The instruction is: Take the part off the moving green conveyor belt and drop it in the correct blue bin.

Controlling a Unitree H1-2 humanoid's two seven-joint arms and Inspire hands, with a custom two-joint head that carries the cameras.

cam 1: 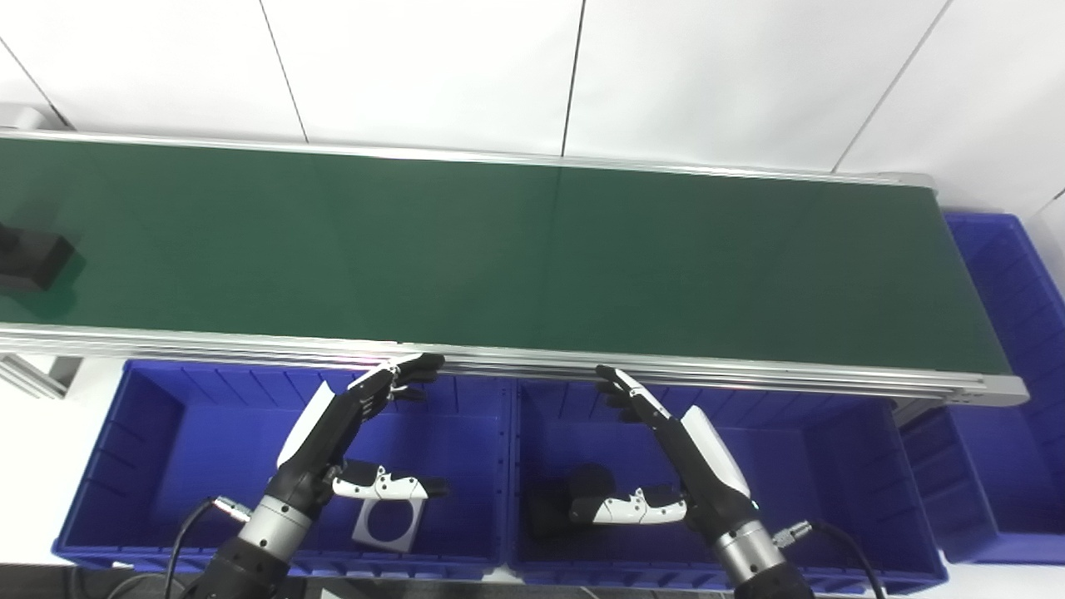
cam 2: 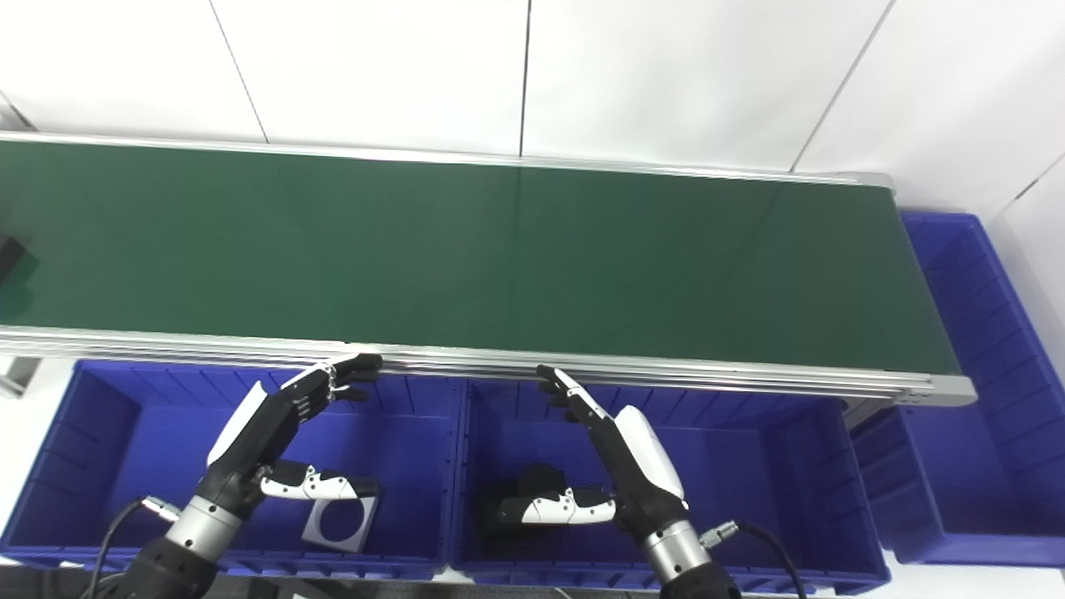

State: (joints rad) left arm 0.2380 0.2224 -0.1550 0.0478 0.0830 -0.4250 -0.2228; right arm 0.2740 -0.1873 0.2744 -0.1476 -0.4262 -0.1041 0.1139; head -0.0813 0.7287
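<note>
A black block-shaped part (cam 1: pixel 32 259) lies on the green conveyor belt (cam 1: pixel 499 258) at its far left edge; the right eye view shows only its corner (cam 2: pixel 8 254). My left hand (cam 1: pixel 345 433) is open and empty, held above the left blue bin (cam 1: pixel 125 466), fingertips near the belt's front rail. My right hand (cam 1: pixel 674 449) is open and empty above the middle blue bin (cam 1: pixel 832 466). Both hands are far from the part.
The left bin holds a grey square plate with a round hole (cam 1: pixel 384 526). The middle bin holds a black part (cam 1: pixel 562 499). A third blue bin (cam 1: pixel 1011 349) stands past the belt's right end. A metal rail (cam 1: pixel 749 378) edges the belt's front.
</note>
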